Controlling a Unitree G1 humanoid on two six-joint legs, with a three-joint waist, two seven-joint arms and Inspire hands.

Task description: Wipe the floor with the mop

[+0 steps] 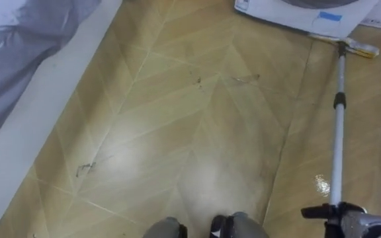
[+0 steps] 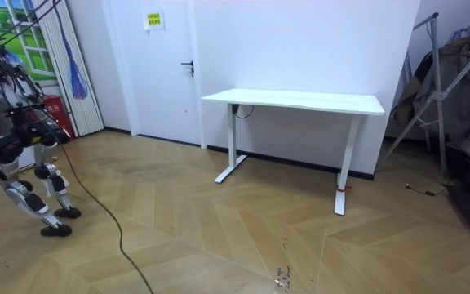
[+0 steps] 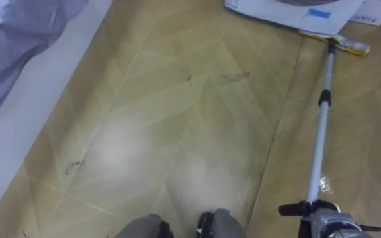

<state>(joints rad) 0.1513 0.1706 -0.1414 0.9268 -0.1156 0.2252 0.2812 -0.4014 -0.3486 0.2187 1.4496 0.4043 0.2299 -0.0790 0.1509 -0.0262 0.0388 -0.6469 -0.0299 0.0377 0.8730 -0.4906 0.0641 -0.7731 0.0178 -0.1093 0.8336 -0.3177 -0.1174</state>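
A mop lies out over the wooden floor (image 1: pixel 177 132) on my right side. Its flat yellow-white head (image 1: pixel 349 45) rests on the floor against the foot of a white box-like unit (image 1: pixel 290 14). The silver pole (image 1: pixel 337 132) runs from the head straight back toward me. At the bottom right, my right hand (image 1: pixel 359 225) is shut on the near end of the pole, just behind a black clamp (image 1: pixel 316 211). Dark scuff marks (image 1: pixel 84 168) and small smudges (image 1: pixel 198 80) mark the floor, and a wet glint (image 1: pixel 321 185) lies beside the pole.
A grey cover (image 1: pixel 18 46) hangs over a white base (image 1: pixel 38 125) along the left. In the room view I stand at the left near a red object (image 2: pixel 53 110). A white desk (image 2: pixel 300 102), a door (image 2: pixel 166 65) and a drying rack (image 2: pixel 447 90) line the far side.
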